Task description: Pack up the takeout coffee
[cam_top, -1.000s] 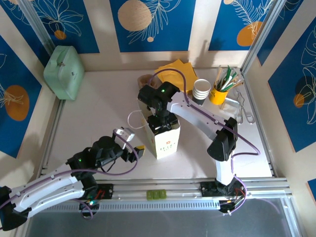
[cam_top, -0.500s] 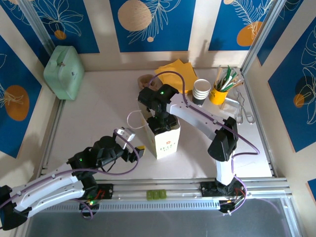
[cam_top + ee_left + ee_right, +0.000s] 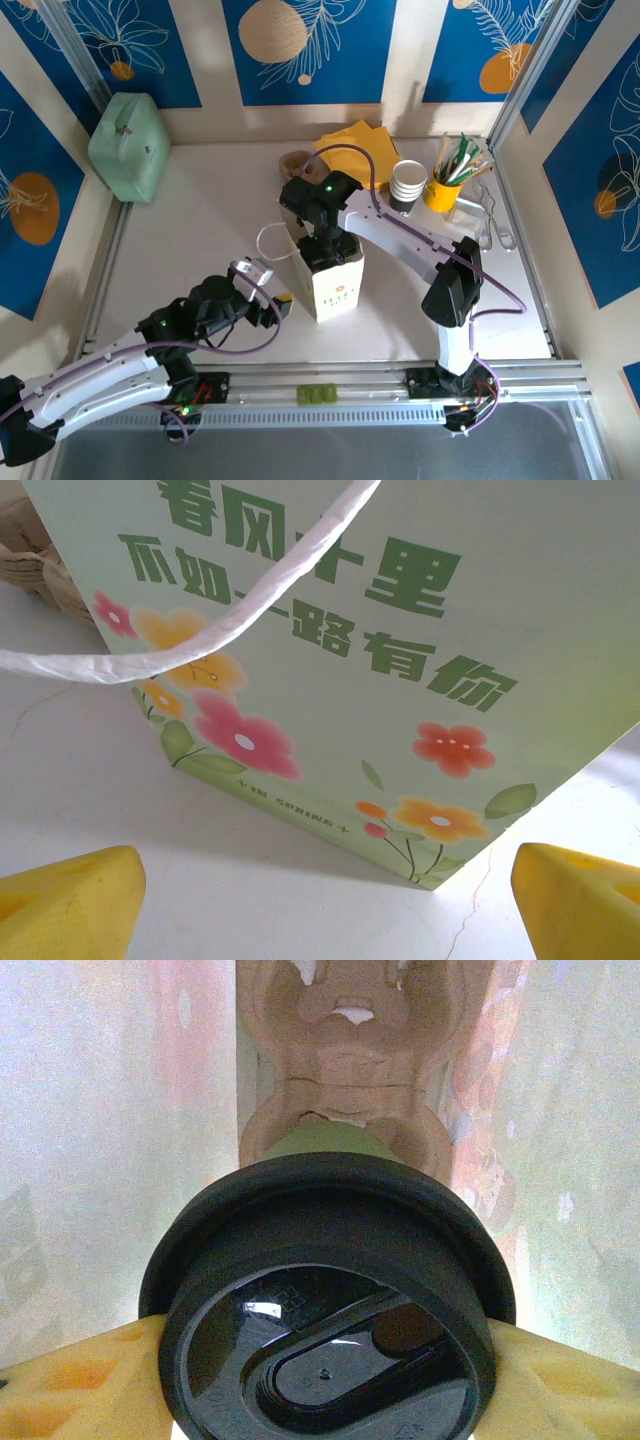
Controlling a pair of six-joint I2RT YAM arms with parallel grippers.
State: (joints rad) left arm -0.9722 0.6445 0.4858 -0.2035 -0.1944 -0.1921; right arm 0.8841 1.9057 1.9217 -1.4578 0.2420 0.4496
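The takeout coffee (image 3: pixel 325 1300), with its round black lid toward the camera and a strip of light-green side (image 3: pixel 325 1142) beyond it, hangs inside the paper bag. My right gripper (image 3: pixel 325 1385) is shut on it, a yellow finger (image 3: pixel 80 1380) pressed on each side of the lid. From above, the right gripper (image 3: pixel 325 246) reaches down into the mouth of the light-green flowered bag (image 3: pixel 336 287). My left gripper (image 3: pixel 281 306) stands open just left of the bag's base, its yellow fingertips (image 3: pixel 60 905) wide apart above the table. The bag's printed side (image 3: pixel 400 630) and white handle (image 3: pixel 200 630) are right before it.
A brown moulded cup holder (image 3: pixel 350 1050) lies at the bag's bottom. At the back stand a mint-green box (image 3: pixel 130 145), yellow napkins (image 3: pixel 355 140), a stack of lidless cups (image 3: pixel 407 185), a yellow cup of straws (image 3: pixel 445 188) and metal tongs (image 3: pixel 495 225).
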